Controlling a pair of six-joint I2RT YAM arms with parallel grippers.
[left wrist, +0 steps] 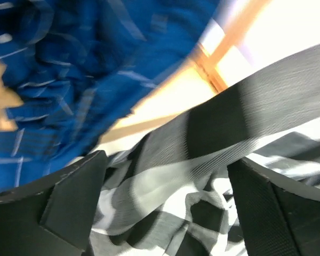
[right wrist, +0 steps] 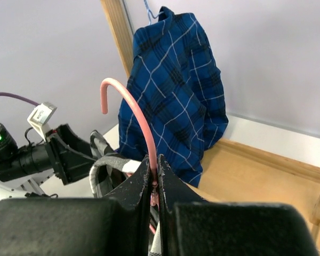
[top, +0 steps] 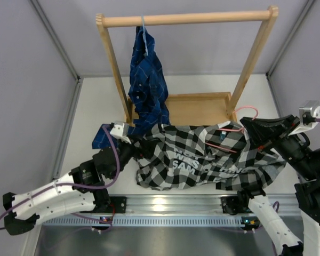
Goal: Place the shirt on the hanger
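Note:
The black-and-white checked shirt [top: 202, 160] with white lettering is held up over the table on the hanger in front of the rack. The pink wire hanger [top: 244, 110] has its hook sticking out at the shirt's right end, and its arms [top: 224, 148] run partly inside the cloth. My right gripper [top: 249, 126] is shut on the hanger's neck; in the right wrist view the fingers [right wrist: 141, 184] pinch the pink wire [right wrist: 133, 109] below the hook. My left gripper [top: 129, 146] is at the shirt's left edge. In the left wrist view its jaws stand wide apart [left wrist: 168, 176] with checked cloth [left wrist: 165, 181] between them.
A wooden clothes rack [top: 186, 20] stands at the back with a wooden base tray [top: 197, 106]. A dark blue plaid shirt [top: 146, 80] hangs from its bar on a blue hanger and drapes down onto the table beside my left gripper. Grey walls close in both sides.

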